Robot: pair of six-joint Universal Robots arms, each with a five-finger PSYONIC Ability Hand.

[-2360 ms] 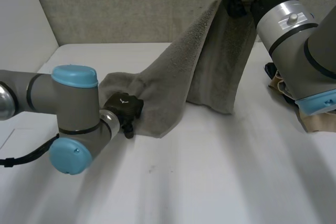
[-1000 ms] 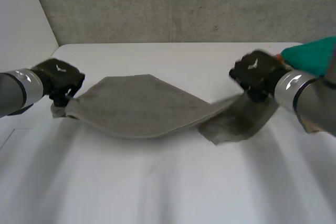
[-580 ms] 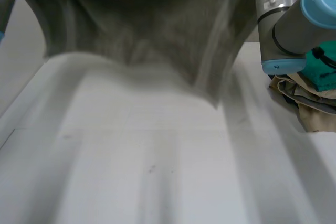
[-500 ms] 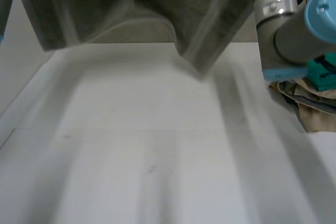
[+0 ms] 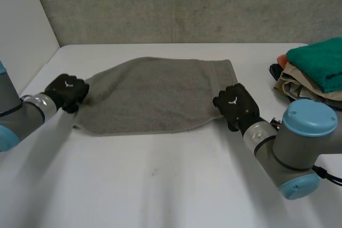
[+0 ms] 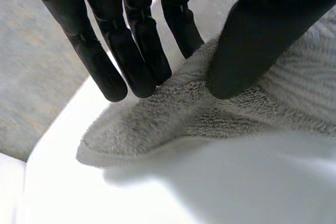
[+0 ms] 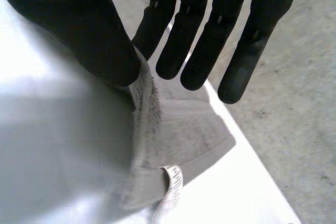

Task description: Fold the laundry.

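Note:
A grey towel (image 5: 155, 94) lies spread flat on the white table (image 5: 176, 185). My left hand (image 5: 67, 92) is at its left end, low on the table. In the left wrist view that hand (image 6: 131, 35) holds a bunched corner of the towel (image 6: 210, 114) between thumb and straight fingers. My right hand (image 5: 235, 105) is at the towel's near right corner. In the right wrist view the right hand (image 7: 79, 19) pinches the towel's raised edge (image 7: 178, 129) between thumb and straight fingers, and a small hanging loop (image 7: 170, 182) lies below it.
A pile of laundry sits at the table's right edge, a teal cloth (image 5: 318, 65) on top of beige cloth (image 5: 299, 86). A grey wall (image 5: 176, 4) runs along the table's far edge and a white wall (image 5: 21, 30) stands at the left.
Both hands swung the towel high into the air and brought it down. It now lies spread flat, with the hands low at its left and right ends.

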